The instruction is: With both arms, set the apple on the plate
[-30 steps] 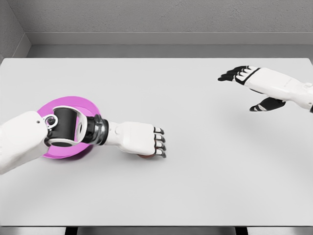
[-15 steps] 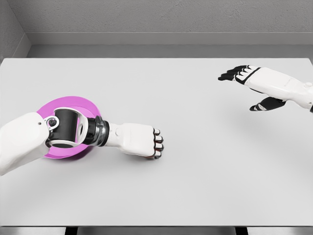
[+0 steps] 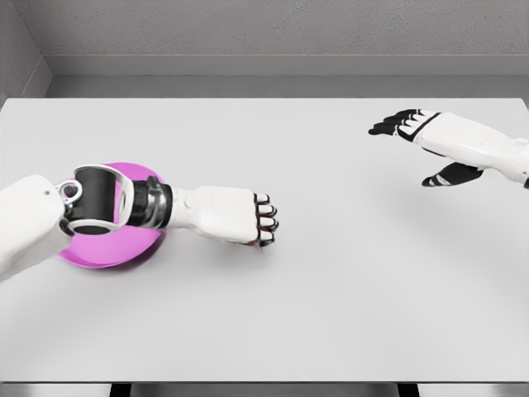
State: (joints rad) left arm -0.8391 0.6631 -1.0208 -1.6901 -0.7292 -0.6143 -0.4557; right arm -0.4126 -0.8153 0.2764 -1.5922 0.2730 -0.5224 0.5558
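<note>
The plate [image 3: 99,258] is a round magenta thing sitting flat at the left-middle of the frame, mostly covered by the left arm. The apple is basically hidden inside the curled left hand [image 3: 231,217], just right of the plate.

Tables: one, white [image 3: 347,298]
Plates: one, magenta [image 3: 124,252], partly hidden under the left forearm
Apples: none can be made out; the curled left hand covers whatever it may hold
Hands: two, a left hand [image 3: 240,217] with fingers curled under, a right hand [image 3: 413,136] with fingers stretched out
Arms: two, both white, one entering from each side
Walls: grey ones behind and at left
</note>
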